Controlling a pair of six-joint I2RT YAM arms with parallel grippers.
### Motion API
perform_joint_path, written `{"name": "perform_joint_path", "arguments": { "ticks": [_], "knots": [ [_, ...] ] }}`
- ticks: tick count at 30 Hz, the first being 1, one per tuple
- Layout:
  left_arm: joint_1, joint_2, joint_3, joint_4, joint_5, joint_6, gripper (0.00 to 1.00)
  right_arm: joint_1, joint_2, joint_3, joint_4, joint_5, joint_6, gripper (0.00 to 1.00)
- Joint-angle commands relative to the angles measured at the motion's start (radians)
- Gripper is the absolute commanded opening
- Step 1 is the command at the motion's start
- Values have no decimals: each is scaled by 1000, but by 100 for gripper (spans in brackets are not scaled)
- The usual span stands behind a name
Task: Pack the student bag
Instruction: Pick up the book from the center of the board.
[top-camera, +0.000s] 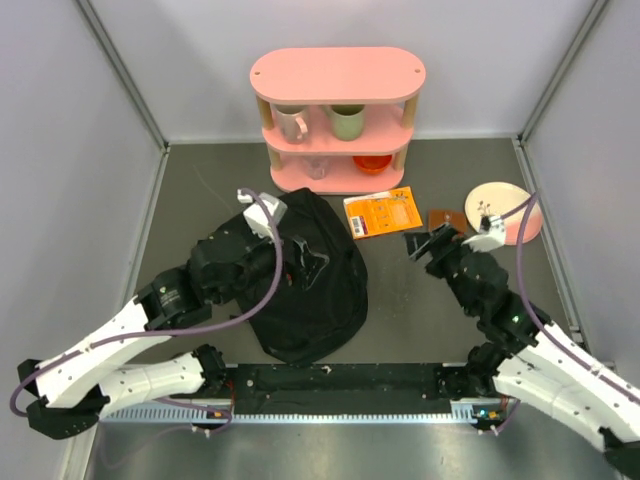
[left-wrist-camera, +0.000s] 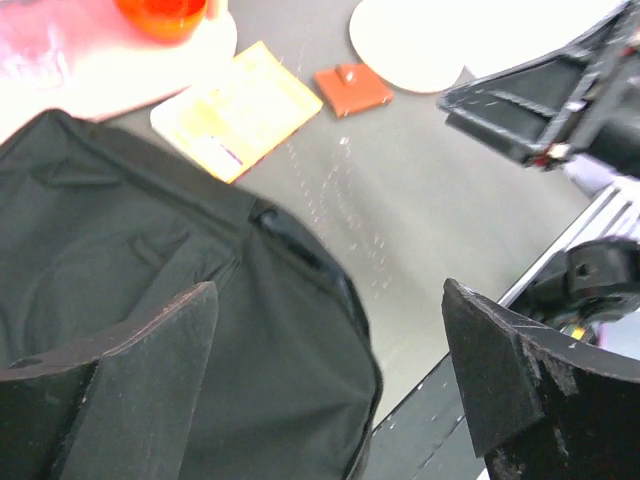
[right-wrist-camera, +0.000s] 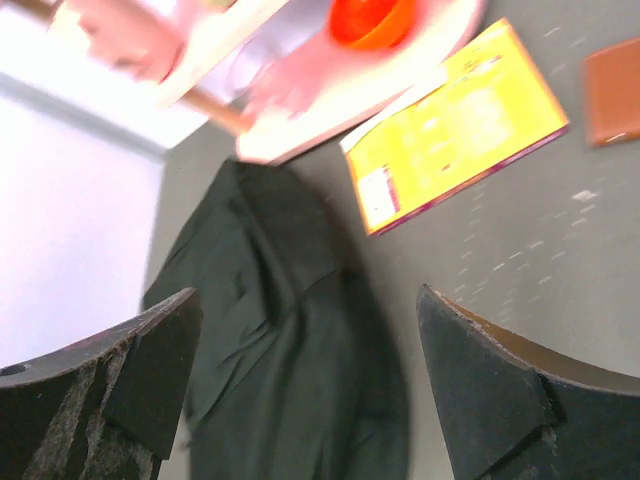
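Note:
The student bag (top-camera: 310, 280) is a floppy black backpack lying crumpled on the grey table in front of the pink shelf; it also fills the lower left of the left wrist view (left-wrist-camera: 150, 280) and the middle of the right wrist view (right-wrist-camera: 290, 340). My left gripper (top-camera: 268, 220) hovers over the bag's upper left part, open (left-wrist-camera: 330, 300), with only fabric and table showing between its fingers. My right gripper (top-camera: 425, 245) hangs to the right of the bag, apart from it, open (right-wrist-camera: 308, 300) and holding nothing.
An orange-yellow book (top-camera: 380, 212) and a small brown square (top-camera: 447, 219) lie flat right of the bag's top. A white and pink plate (top-camera: 500, 210) sits far right. The pink shelf (top-camera: 337, 110) holds two mugs, a clear glass and an orange bowl (top-camera: 372, 162). Walls close three sides.

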Motion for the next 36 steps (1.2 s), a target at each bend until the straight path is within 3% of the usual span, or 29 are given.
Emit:
{"name": "perform_joint_path", "arguments": {
  "ticks": [1,2,5,9,12,16,21,28,36],
  "knots": [
    [10,-16,67,147,-46,42,99,-303,49,45,-50,-297,-128,88],
    [16,9,79,158,-45,58,99,-442,110,56,-45,-441,-134,88],
    [44,201,157,172,-45,79,99,-622,261,112,-14,-633,-195,88],
    [175,378,220,286,123,24,99,-714,483,244,-2,-759,-259,91],
    [284,484,227,383,314,-74,99,-733,630,325,27,-807,-289,92],
    [333,633,265,500,383,-120,99,-748,776,392,94,-825,-283,92],
    [363,878,392,515,445,-179,95,-767,931,506,113,-845,-289,90],
    [372,1145,547,462,402,-254,93,-773,1044,537,206,-890,-281,89],
    [366,1270,659,312,262,-286,92,-776,1179,619,231,-882,-324,90]
  ]
}}
